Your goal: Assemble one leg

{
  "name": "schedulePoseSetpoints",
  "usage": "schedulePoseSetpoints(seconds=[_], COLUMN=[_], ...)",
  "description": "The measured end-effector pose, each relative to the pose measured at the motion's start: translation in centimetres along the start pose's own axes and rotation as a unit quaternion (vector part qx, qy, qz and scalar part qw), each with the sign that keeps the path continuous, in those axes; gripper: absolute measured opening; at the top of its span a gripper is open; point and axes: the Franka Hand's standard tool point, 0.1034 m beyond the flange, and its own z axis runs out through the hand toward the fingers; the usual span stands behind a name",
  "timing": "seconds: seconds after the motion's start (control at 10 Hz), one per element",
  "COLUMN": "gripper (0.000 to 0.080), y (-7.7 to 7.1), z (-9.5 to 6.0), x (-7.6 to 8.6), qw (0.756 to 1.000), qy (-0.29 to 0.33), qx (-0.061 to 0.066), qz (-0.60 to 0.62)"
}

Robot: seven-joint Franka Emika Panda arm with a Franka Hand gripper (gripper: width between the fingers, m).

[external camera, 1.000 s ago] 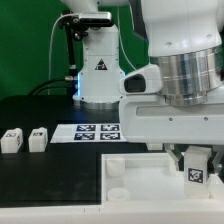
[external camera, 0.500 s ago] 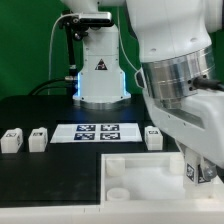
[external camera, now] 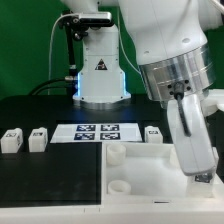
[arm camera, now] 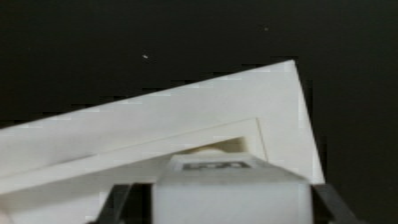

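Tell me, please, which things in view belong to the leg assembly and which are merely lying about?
In use: gripper, held leg, white panel.
Idle: marker board, one leg beside it, two legs at the exterior view's left.

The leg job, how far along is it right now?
Done: one leg set in a corner socket. In hand: the wrist view shows one leg between the pincer fingers, over the white panel. Left: screwing it tight; three legs wait on the table.
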Motion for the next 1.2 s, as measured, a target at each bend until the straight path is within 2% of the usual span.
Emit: schedulePoseSetpoints(seconds=[0.3,0.4,0.5,0.6,0.7,0.8,0.9,1.1,1.2], gripper=[0.0295,0.0367,0.0367,0.0548,0.0627,0.0627,0.0646,0.0649,0.0649], y=[-0.3,-0.1,-0.1,-0.1,-0.1,0.0,0.9,1.7,1.9], z=[-0.2,-0.1,0.0,0.0,0.0,-0.2,-0.8,-2.5,-2.5], x=[0.3,0.4,0.4,0.4,0.4,0.4,0.7,0.5,0.3], qw=[0.999,0.999,0.999,0.999,0.999,0.999,1.000,1.000,1.000], qy=[0.009,0.009,0.009,0.009,0.009,0.009,0.010,0.005,0.005], qx=[0.007,0.003,0.003,0.003,0.003,0.004,0.004,0.007,0.002], qz=[0.038,0.035,0.035,0.034,0.034,0.033,0.029,0.026,0.025])
